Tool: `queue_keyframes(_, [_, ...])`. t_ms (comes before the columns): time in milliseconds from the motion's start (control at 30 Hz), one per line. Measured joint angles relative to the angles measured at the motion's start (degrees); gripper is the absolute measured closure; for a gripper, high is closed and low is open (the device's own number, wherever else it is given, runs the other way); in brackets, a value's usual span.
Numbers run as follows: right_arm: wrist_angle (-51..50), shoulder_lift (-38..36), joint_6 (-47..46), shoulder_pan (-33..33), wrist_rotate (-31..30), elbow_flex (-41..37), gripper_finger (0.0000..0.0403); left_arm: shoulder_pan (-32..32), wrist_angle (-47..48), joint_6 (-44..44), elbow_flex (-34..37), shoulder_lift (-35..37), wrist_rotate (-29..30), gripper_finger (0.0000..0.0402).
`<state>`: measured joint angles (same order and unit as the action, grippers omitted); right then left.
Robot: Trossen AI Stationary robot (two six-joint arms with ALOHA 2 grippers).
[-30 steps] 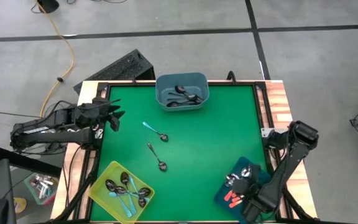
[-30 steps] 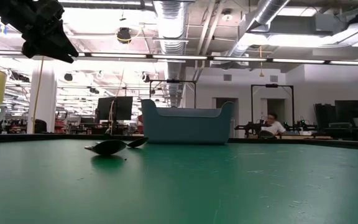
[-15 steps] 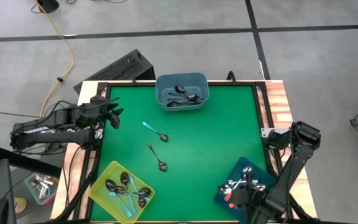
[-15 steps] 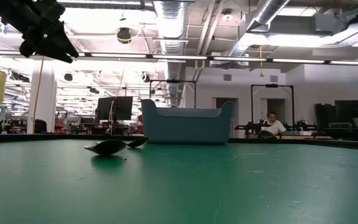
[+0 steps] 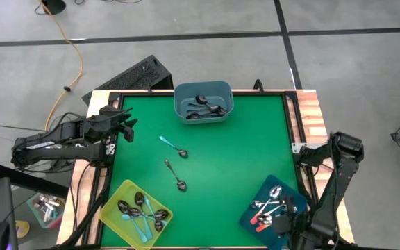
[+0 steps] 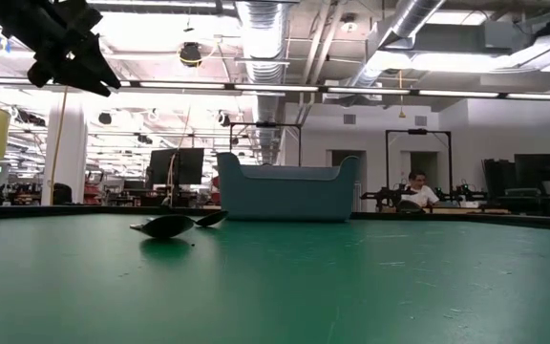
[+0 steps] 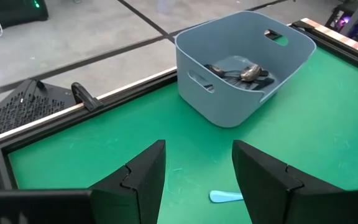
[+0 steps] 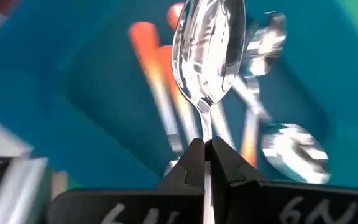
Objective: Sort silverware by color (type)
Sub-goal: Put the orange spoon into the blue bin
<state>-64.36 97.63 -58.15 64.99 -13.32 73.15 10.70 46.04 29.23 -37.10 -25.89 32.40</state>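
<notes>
My right gripper (image 8: 205, 163) is shut on a spoon (image 8: 209, 56) over the dark blue bin (image 5: 255, 215) at the table's near right corner. Several orange-handled spoons (image 8: 160, 93) lie in that bin. My left gripper (image 7: 197, 177) is open and empty above the mat's left edge (image 5: 125, 126); it also shows in the low view (image 6: 70, 57). A light-blue-handled spoon (image 5: 173, 146) and a dark metal spoon (image 5: 175, 175) lie flat on the green mat; they also show in the low view (image 6: 172, 225). My right gripper pinches the spoon's thin metal stem (image 8: 205, 127) just behind the shiny bowl, between its two fingertips. The spoon runs along the fingers, with its bowl sticking out ahead of them. The handle is hidden between the fingers. The bowl is above the spoons in the bin.
A grey-blue bin (image 5: 203, 101) with dark metal spoons stands at the mat's far edge. A yellow bin (image 5: 114, 203) with several light-blue-handled spoons stands at the near left corner. A black frame and wooden rails (image 5: 311, 111) edge the mat.
My right gripper has drawn back over the dark blue bin toward the table's near right corner, and the arm has swung out toward the right edge. The spoons in the bin, covered by the gripper before, now show in the high view.
</notes>
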Motion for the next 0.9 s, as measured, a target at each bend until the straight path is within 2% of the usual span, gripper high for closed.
queue_keyframes(100, [3.35, -3.40, -0.77, 0.33, 0.43, -3.64, 0.0393, 0.00, 0.00, 0.00, 0.01, 0.00, 0.01, 0.0232])
queue_keyframes(300, [3.79, -9.27, -1.60, -1.47, -0.03, -8.24, 0.0393, 0.00, 0.02, 0.08, 0.01, 0.00, 0.81, 0.0232])
queue_keyframes(433, [7.53, -11.32, 3.66, -3.25, 0.04, -8.99, 0.0393, 0.00, 0.03, 0.28, 0.02, 0.00, 0.94, 0.0232])
queue_keyframes(567, [12.22, -11.76, 7.26, -4.66, 1.25, -8.96, 0.0393, 0.00, 0.04, 0.56, 0.01, 0.00, 0.96, 0.0232])
queue_keyframes(900, [15.11, -11.41, 7.64, -3.88, 1.50, -8.96, 0.0393, 0.00, 0.04, 0.13, 0.00, 0.00, 1.31, 0.0232])
